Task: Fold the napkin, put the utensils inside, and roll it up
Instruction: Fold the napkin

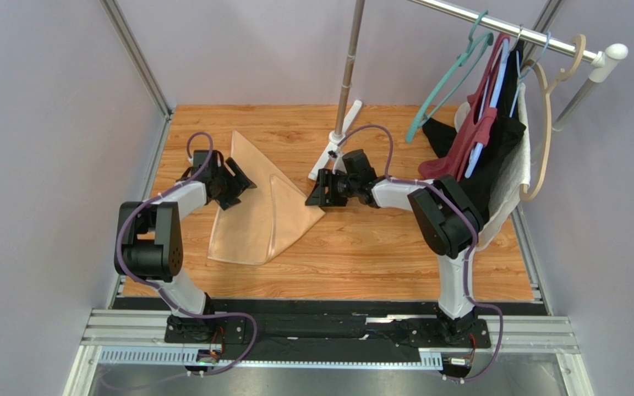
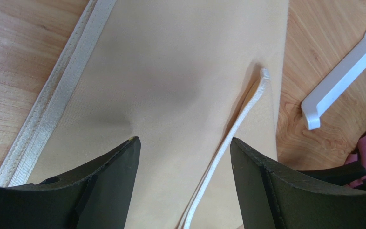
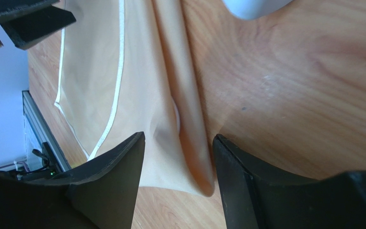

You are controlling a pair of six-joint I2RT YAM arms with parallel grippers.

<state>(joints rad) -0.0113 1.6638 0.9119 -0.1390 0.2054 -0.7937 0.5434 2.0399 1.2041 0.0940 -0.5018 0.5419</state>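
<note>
Peach-tan cloth, the napkin (image 1: 256, 216) lies folded into a rough triangle on the left half of the table (image 1: 395, 247), with no spoon plainly in view. The left fingers (image 2: 113, 167) hang wide apart over its left side and the right fingers (image 3: 115, 167) straddle its right corner, both holding nothing. Folding looks done or nearly so; next, I judge, each must pinch a thin, flat edge to roll evenly.

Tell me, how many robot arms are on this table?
2. The left arm reaches over the napkin at its left edge. The right arm reaches toward the napkin's right corner, beside the pole's white foot. None seems hidden.
</note>
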